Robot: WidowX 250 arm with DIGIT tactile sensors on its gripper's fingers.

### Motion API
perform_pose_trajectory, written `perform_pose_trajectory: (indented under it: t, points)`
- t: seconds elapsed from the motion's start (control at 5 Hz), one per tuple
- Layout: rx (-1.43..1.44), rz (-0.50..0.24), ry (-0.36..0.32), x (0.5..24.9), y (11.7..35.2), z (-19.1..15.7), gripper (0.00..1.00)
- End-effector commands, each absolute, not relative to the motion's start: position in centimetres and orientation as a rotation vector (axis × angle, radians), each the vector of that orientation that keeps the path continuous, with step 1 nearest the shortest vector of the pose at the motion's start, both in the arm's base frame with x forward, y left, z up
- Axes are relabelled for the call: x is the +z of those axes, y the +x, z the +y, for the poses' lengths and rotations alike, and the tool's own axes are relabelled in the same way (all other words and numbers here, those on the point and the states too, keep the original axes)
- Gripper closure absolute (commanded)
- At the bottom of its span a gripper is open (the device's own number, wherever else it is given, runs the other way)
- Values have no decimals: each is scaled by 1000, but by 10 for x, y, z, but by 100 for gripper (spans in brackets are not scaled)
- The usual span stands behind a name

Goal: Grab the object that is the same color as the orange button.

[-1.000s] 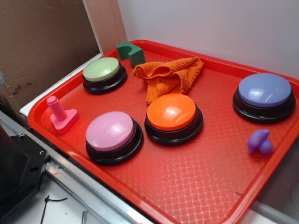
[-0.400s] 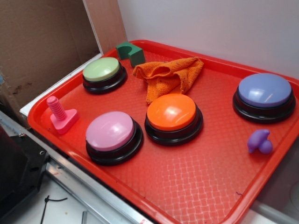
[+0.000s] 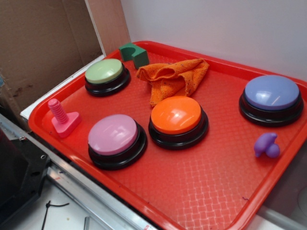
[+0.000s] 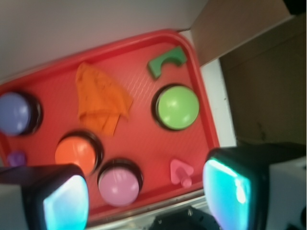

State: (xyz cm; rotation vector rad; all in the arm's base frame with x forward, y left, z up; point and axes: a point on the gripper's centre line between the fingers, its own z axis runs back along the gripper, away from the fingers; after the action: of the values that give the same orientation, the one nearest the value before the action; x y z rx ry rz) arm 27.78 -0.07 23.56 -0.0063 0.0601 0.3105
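Because my pincer [image 4: 146, 191] is open and holds nothing, I must reach down to the rag [image 3: 173, 79] on the tray [image 3: 201, 187], just behind the orange button [image 3: 176, 115]. It looks soft and light (floppy too), so I'd pinch a raised fold.

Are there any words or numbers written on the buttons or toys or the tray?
None. The orange button, pink, green and purple buttons, orange cloth, toys and red tray show no words, numbers or signs. The wrist view is blurry, and nothing readable shows there either.
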Motion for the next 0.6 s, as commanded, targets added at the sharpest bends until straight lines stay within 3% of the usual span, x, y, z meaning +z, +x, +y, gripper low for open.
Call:
perform_pose_trajectory:
  t: [0.0,0.2,0.4]
  points:
    - [415,70,48,215,280,-61,0]
    - [355,84,62,193,293,-86,0]
    - [292,86,50,183,301,-87,0]
